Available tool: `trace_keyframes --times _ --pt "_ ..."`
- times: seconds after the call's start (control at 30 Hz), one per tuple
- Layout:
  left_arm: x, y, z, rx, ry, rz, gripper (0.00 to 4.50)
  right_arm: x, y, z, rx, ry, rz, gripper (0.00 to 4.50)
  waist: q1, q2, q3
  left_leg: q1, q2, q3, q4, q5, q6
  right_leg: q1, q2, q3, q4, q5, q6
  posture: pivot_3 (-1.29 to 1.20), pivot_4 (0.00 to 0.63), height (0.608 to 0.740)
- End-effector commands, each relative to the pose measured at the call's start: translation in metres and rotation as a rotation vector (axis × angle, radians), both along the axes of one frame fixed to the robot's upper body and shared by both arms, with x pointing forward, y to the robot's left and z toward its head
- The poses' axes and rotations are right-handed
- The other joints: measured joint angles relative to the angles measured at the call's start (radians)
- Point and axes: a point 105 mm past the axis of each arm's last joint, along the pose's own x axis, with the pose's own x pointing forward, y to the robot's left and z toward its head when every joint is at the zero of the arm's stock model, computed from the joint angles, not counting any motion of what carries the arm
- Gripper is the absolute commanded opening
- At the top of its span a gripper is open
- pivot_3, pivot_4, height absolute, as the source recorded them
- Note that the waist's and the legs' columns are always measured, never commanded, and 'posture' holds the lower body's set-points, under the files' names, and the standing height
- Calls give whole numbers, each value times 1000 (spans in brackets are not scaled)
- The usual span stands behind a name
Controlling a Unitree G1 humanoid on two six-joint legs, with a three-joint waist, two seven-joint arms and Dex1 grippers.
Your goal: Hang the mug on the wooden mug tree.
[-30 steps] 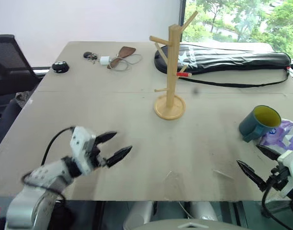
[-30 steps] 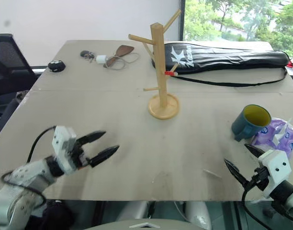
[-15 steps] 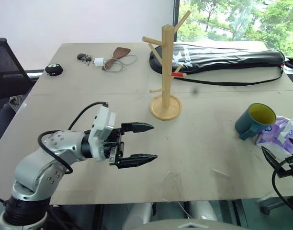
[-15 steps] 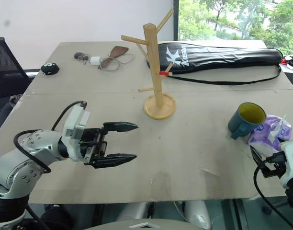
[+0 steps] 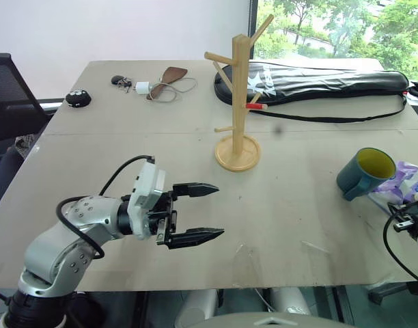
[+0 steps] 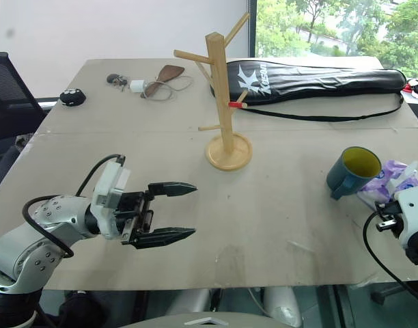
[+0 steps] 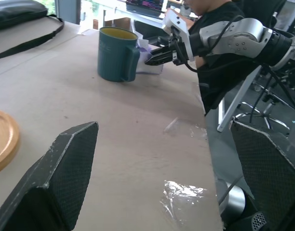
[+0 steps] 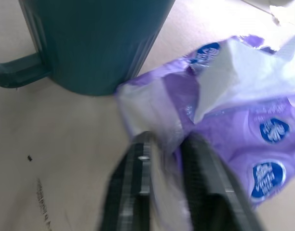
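The teal mug [image 5: 365, 172] with its yellow inside stands upright near the table's right edge, handle [image 8: 17, 72] toward the table's middle. The wooden mug tree [image 5: 240, 102] stands mid-table, further back, with bare pegs. My right gripper [image 7: 150, 60] is shut, its tips [image 8: 167, 142] resting at a purple packet [image 8: 244, 125] just beside the mug, not on the mug. I cannot tell if it pinches the wrapper. My left gripper [image 5: 218, 211] hovers open and empty over the front left of the table, pointing toward the mug.
A long black bag [image 5: 318, 82] lies behind the mug tree. Keys, a charger and a brown pouch [image 5: 171, 75] sit at the back left, with a small black object [image 5: 78, 98] nearby. A black chair [image 5: 7, 82] stands left of the table.
My right gripper went from open to shut and slid right to the purple packet. The left gripper swung to point right across the table, staying open.
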Motion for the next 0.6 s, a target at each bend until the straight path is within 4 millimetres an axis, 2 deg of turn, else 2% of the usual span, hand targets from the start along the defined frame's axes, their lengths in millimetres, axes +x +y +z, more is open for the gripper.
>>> trace_keyframes --times 0.03,0.17,0.33,0.5,0.6 --pt "-12 -11 19 -26 -69 -34 4500 0 -10 20 -46 -72 -65 141 -1 0 0 0 0 0 0 0 0 0 0 0 0 0 0 0 150 738" --pt "-8 -21 28 -42 -75 -31 4500 0 -25 38 -103 -147 -167 141 0 0 0 0 0 0 0 0 0 0 0 1 1 0 0 0 150 738" --pt "-3 -26 32 -53 -78 -21 4500 6 -47 48 -160 -162 -278 141 -7 0 0 1 0 1 1 0 0 0 0 1 1 0 0 0 150 738" --pt "1 -24 33 -51 -87 3 4500 4 -64 40 -177 -87 -381 141 -3 0 0 0 0 1 1 0 0 0 0 1 1 0 0 0 150 738" --pt "-3 -24 34 -50 -90 6 4500 3 -63 40 -194 -84 -372 141 -1 0 0 0 0 1 0 0 0 0 0 1 0 0 0 0 150 738"
